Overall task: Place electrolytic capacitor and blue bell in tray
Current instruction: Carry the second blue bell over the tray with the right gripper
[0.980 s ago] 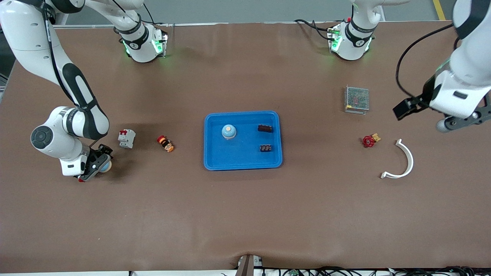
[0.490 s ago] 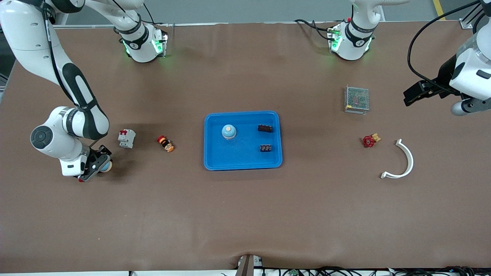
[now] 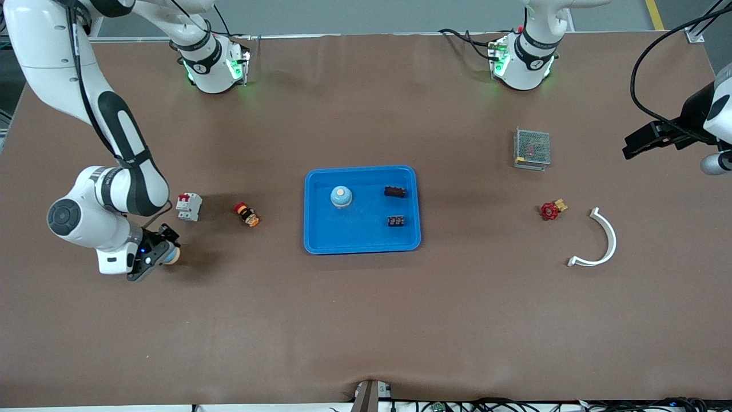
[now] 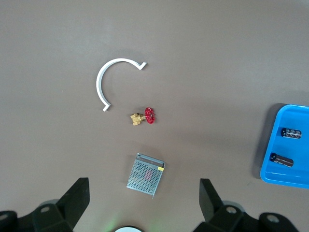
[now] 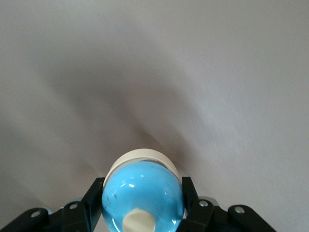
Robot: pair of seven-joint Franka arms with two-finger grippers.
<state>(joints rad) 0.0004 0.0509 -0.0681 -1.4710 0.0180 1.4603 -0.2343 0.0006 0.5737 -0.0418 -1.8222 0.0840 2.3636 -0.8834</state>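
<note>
Right gripper (image 3: 162,256), lower left of the front view, has just clamped onto the blue bell (image 5: 143,195) and shifted toward the tray (image 3: 320,240) at centre, so carrying looks next. Only the right wrist view shows the grip clearly. Left gripper (image 4: 145,203) has retreated, jaws wide, waiting.

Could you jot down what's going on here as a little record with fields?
right gripper: shut on a blue bell, at the right arm's end of the table
left gripper: open, empty, waiting over the left arm's end
tray: holds another blue bell and two small black parts
loose on table: white switch, red button, red valve, white curved strip, mesh box
</note>
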